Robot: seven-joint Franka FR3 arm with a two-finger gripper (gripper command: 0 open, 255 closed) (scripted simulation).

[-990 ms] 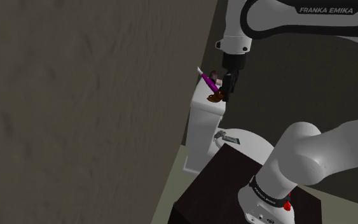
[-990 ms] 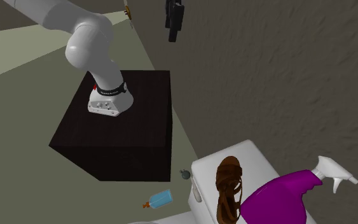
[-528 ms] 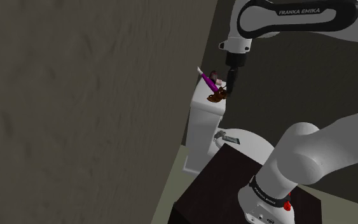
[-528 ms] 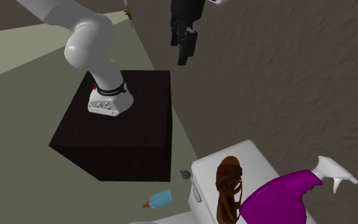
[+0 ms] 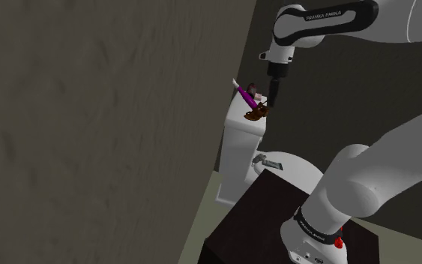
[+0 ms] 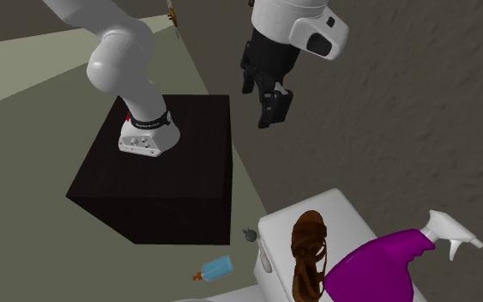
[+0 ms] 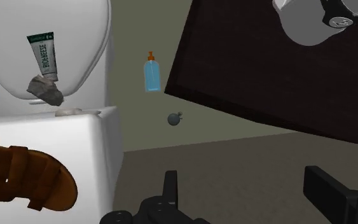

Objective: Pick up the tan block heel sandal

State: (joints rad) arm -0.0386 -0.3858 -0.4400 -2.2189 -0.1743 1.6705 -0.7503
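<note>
A brown strappy sandal (image 6: pixel 310 253) lies on the lid of a white toilet tank (image 6: pixel 356 214), beside a purple spray bottle (image 6: pixel 377 262) with a white nozzle. In the shoulder view the sandal (image 5: pixel 255 114) sits at the tank's top edge, and my gripper (image 5: pixel 271 101) hangs just above and beside it. The second exterior view has the gripper (image 6: pixel 274 116) well above the tank. In the wrist view my gripper (image 7: pixel 247 191) is open and holds nothing. The sandal (image 7: pixel 25 181) lies outside its fingers, off to one side on the tank (image 7: pixel 75 137).
A blue bottle (image 7: pixel 151 73) and a small dark round object (image 7: pixel 175 118) lie on the floor between the toilet and the dark stand (image 6: pixel 162 172). A toothpaste tube (image 7: pixel 42 56) and a grey lump rest on the toilet lid. A rough wall runs close behind the tank.
The hand has come down towards the toilet tank; in the second exterior view it moved down and right, with more of the wrist showing. The sandal and bottle have not moved.
</note>
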